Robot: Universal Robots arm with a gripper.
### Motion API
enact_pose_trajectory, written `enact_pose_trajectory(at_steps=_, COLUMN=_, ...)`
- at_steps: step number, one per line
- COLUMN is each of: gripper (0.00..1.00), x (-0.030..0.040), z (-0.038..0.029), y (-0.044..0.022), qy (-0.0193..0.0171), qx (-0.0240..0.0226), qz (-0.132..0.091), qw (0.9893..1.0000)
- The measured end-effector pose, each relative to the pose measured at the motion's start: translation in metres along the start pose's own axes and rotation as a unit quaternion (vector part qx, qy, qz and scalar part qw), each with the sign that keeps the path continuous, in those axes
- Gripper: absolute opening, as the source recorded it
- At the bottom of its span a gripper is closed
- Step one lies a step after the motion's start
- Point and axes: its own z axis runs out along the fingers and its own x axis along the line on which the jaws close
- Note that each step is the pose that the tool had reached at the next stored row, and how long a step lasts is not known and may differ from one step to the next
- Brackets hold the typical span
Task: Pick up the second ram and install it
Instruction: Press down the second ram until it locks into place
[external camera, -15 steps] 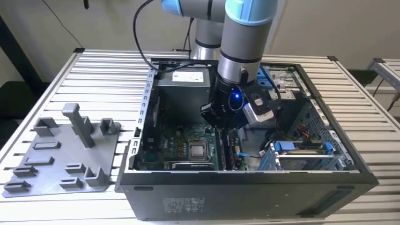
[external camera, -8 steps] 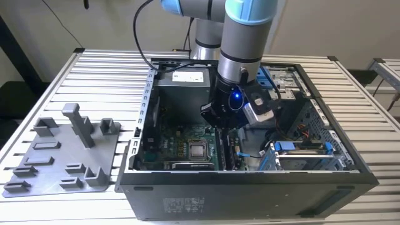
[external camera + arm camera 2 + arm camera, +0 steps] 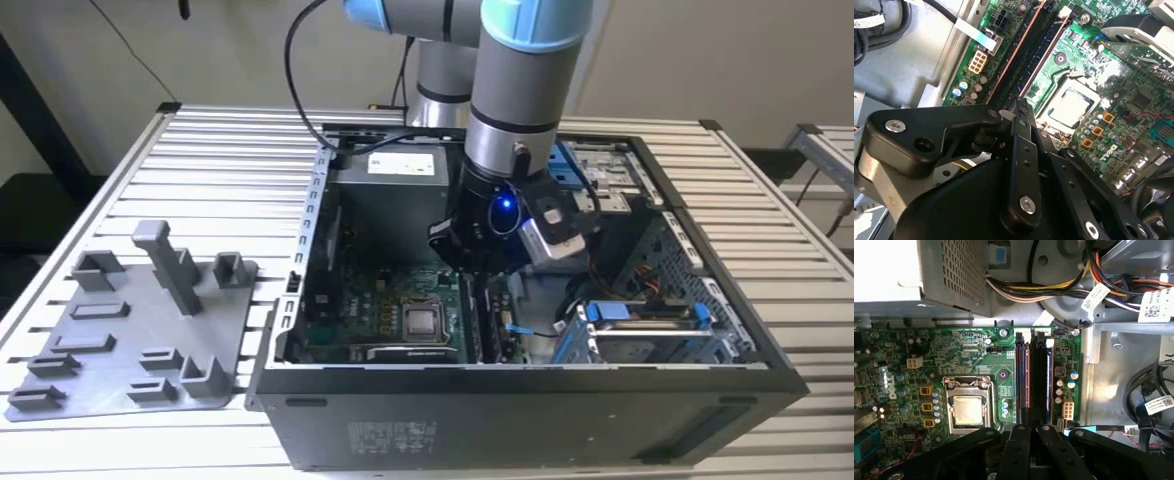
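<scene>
First wrist view, jaws (image 3: 1029,432) nearly shut on second ram (image 3: 1040,380) edge, seated in slot, little clearance.

1 open PC case (image 3: 320,300), 1 green mobo (image 3: 974,355), 1 CPU (image 3: 968,409), 1 grey fixture tray (image 3: 120,340), 1 gripper (image 3: 1033,432)

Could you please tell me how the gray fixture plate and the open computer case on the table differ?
The gray fixture plate is pale, low and flat with short upright posts; the computer case is a black, deep, open-topped box. The case holds a green board, with the gripper down inside it; the plate lies apart, at the exterior view's left of the case. Both rest on the slatted table.
</scene>
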Motion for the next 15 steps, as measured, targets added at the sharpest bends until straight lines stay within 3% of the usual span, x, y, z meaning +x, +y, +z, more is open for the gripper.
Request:
enact_pose_trajectory(at_steps=3, gripper=0.11, x=-0.0001, z=-0.0001, y=-0.0003, qy=-0.0005, qx=0.0001, qz=-0.006, qw=1.0000)
enact_pose_trajectory(at_steps=7, gripper=0.11, x=0.0005, z=0.0000, y=-0.0003, qy=-0.0029, qx=0.0010, qz=-0.034, qw=0.9994)
enact_pose_trajectory(at_steps=15, gripper=0.11, x=0.0016, z=0.0000, y=-0.0003, qy=-0.0100, qx=0.0012, qz=-0.078, qw=0.9969)
